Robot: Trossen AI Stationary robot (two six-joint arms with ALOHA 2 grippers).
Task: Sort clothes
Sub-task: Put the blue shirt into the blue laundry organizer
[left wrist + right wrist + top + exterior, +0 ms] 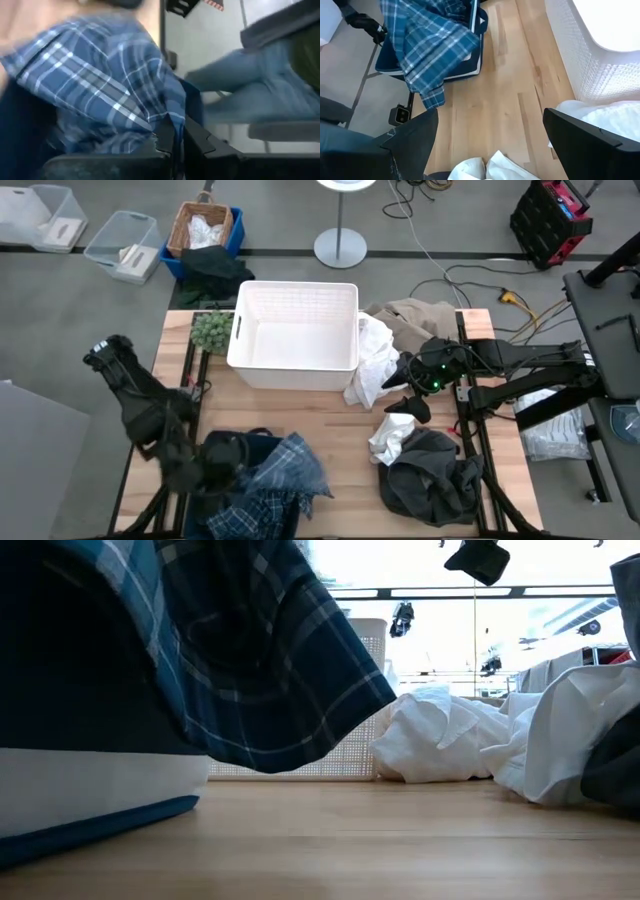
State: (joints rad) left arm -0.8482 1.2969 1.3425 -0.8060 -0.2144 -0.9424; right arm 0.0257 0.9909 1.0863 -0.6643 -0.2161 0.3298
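High view: my left pincer (215,468) sits over the plaid shirt (285,480), which is draped on the dark blue bin (240,448) at the bench's (330,430) near-left.

Left wrist view: its tips are pressed together, pinching that one shirt's floppy cloth; grab a bunched fold.

Right wrist view: my right pincer (490,135) is spread wide above white cloth (475,170).

No text, label, brand, number or sign can be read in any of the views.
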